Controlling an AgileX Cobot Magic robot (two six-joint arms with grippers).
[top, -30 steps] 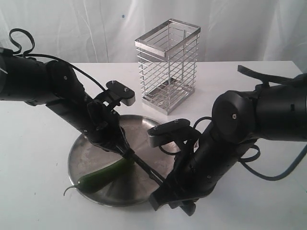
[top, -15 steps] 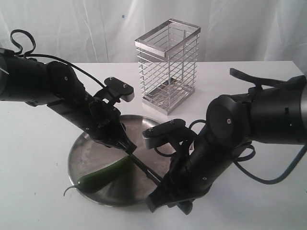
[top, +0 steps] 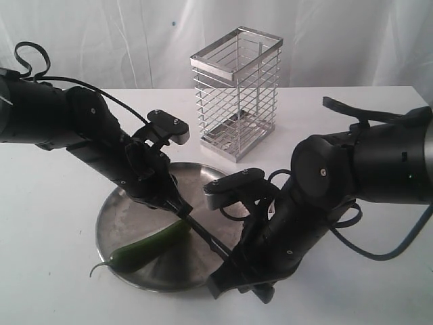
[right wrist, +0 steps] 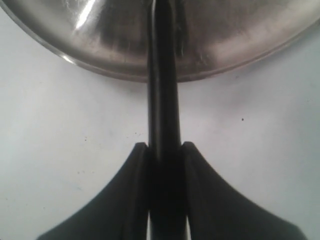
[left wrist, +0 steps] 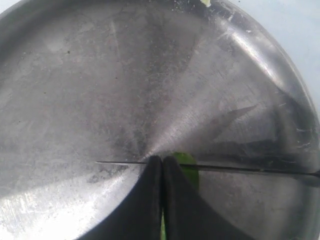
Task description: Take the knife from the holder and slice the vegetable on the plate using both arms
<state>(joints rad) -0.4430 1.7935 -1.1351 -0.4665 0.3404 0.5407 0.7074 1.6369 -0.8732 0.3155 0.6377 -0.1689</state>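
Observation:
The steel plate lies on the white table with the dark green chili pepper on its front left. My left gripper is shut, its tips pressing down on the knife's blade over the chili's thick end. The black knife runs from my right gripper up across the chili, right under the left fingertips. Its thin blade crosses the plate edge-on. My right gripper is shut on the knife handle just off the plate's rim. The wire holder stands empty behind.
White table surface surrounds the plate, with a white curtain behind. The holder stands a short way behind the plate's far rim. Both bulky arms lean in over the plate from either side.
My right gripper has stayed in place, and the knife with it. The left gripper stays pressed on the knife's blade over the chili, which has not moved.

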